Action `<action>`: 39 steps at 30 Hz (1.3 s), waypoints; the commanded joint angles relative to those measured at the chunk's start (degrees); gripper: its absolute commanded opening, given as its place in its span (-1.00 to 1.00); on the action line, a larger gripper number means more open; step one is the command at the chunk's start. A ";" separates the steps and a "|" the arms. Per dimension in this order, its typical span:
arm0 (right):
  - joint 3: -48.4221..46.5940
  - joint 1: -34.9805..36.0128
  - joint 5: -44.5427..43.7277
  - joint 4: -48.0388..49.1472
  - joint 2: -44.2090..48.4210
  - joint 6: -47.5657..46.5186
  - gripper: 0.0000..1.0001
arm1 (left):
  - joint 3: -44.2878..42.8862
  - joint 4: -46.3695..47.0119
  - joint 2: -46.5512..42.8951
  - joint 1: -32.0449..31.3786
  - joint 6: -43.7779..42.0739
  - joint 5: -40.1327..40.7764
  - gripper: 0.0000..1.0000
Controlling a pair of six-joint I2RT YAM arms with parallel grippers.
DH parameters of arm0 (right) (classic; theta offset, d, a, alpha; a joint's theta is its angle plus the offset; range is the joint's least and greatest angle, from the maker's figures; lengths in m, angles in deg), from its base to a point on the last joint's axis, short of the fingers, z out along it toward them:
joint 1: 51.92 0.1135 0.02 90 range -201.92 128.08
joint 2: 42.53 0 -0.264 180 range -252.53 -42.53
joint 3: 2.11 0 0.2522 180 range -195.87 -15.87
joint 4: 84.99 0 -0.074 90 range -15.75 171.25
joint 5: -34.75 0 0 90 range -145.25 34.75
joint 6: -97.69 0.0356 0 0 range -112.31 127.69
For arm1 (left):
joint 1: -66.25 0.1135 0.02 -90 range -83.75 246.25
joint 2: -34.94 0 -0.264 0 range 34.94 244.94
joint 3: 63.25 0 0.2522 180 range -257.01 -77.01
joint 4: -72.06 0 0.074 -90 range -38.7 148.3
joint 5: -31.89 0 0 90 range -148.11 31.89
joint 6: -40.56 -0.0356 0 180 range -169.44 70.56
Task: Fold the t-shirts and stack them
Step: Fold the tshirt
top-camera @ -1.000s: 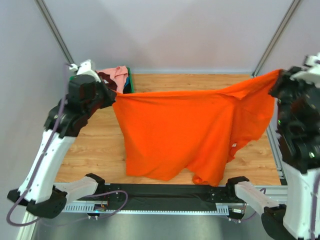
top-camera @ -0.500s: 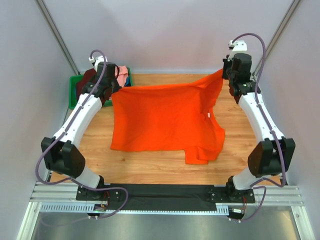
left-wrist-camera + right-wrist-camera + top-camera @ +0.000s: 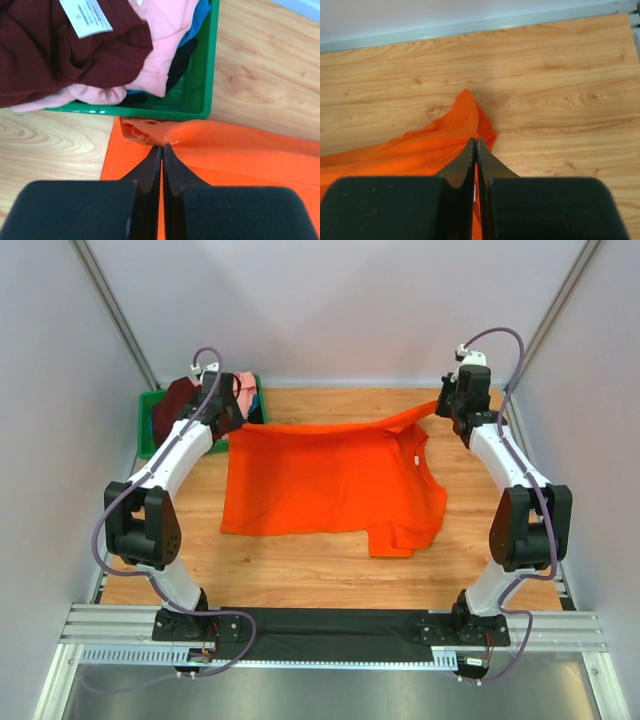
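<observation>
Orange t-shirt (image 3: 330, 485): spread out at centre frame in the overhead view, on the wooden table (image 3: 300, 565). Most of the body lies flat on the boards. One sleeve is rumpled at the lower right. The upper edge is drawn into a taut line running between the two grippers.
Left gripper (image 3: 162, 146): fingers pressed together with no visible gap. A bunched corner of the orange cloth is pinched at the tips. It is at the shirt's upper left corner, just beside the near wall of the bin.
Right gripper (image 3: 476, 141): fingers closed to a hairline, clamping a peak of orange fabric that rises from the wood to the tips. It is at the upper right of the overhead view.
Green bin (image 3: 207, 75): upper left of the overhead view, standing on the table and loaded with garments.
Maroon t-shirt (image 3: 45, 50): heaped in the bin and spilling over its rim, with a white label (image 3: 86, 16) facing up.
Pink t-shirt (image 3: 160, 35): in the bin, beneath and beside the maroon one, touching it.
Other contents: blue fabric (image 3: 200, 17) and black fabric (image 3: 180, 62) show against the bin's right wall. What kind of garment they are cannot be determined.
</observation>
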 commanded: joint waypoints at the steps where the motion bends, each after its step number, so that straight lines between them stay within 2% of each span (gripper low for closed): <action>1: 1.68 -1.79 0.69 0.64 -0.22 3.65 -0.99 | 2.56 2.95 -1.49 0.72 -1.59 -1.34 -1.00; 5: 5.02 -4.59 2.89 -1.29 1.27 5.93 -0.99 | 4.85 2.60 -1.67 0.72 -1.59 -1.34 -1.00; 13: 10.21 -5.58 8.69 -5.69 2.24 11.12 -0.99 | 10.04 1.98 -1.76 0.72 0.60 -1.86 -1.00; 25: 22.34 -5.58 10.89 -3.23 3.29 14.73 -0.99 | 14.70 0.31 3.16 0.72 4.56 0.33 -1.00; 33: 23.05 -5.58 9.84 -3.75 5.05 14.11 -0.99 | 15.76 0.40 2.29 0.72 5.53 1.30 -1.00; 39: 15.17 -5.58 10.97 -5.52 6.98 14.81 -0.99 | 11.91 4.08 -3.95 0.72 3.51 2.26 -1.00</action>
